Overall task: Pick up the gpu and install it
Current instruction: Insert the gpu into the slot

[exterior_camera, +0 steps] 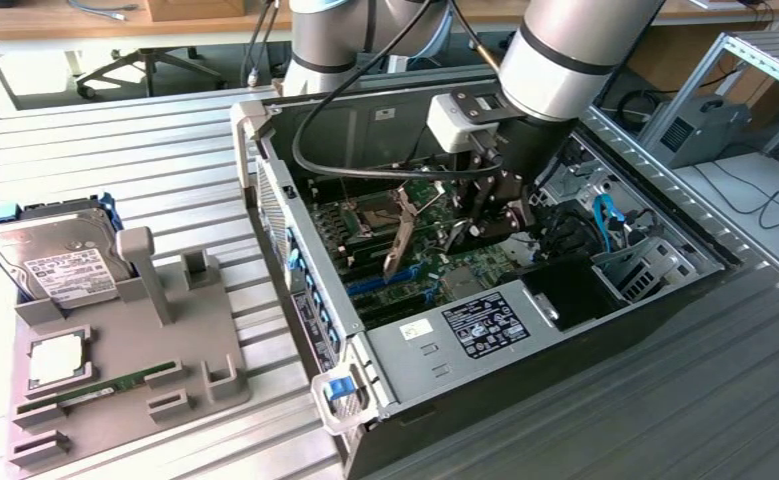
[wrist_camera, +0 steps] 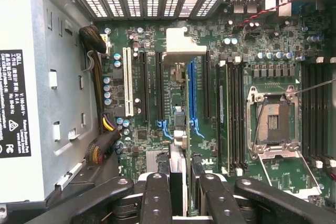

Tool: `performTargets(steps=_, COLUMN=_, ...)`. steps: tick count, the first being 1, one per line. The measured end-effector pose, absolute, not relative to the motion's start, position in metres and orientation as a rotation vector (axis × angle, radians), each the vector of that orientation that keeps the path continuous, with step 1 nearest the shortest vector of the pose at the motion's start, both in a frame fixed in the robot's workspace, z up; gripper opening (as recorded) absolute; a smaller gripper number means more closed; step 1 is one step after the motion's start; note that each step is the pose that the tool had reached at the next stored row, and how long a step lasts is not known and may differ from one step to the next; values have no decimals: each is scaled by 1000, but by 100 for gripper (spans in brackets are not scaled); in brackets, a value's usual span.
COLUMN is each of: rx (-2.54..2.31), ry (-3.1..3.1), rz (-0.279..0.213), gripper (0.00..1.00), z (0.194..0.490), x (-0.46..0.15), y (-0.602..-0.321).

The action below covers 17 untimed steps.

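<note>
Gpu (wrist_camera: 177,145) edge-on over motherboard slots (wrist view).

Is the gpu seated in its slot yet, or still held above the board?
Held: the hand grips the gpu edge-on over the motherboard; seating cannot be told.

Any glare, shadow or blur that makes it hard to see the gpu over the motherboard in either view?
Exterior view: even light, gpu sits in the case's shadowed interior beneath the gripper. Wrist view: motherboard sharp, gpu edge-on, fingers dark and close.
</note>
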<state>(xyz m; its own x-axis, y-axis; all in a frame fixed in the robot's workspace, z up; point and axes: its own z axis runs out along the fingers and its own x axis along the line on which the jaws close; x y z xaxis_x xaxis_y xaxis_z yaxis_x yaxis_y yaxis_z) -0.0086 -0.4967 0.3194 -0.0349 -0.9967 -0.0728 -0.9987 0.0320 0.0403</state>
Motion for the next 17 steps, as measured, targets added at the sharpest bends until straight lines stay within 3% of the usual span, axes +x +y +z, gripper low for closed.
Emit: performTargets(steps=17, rx=-2165, ry=2239, rz=124, gripper=27, z=319, x=-9, y=-502)
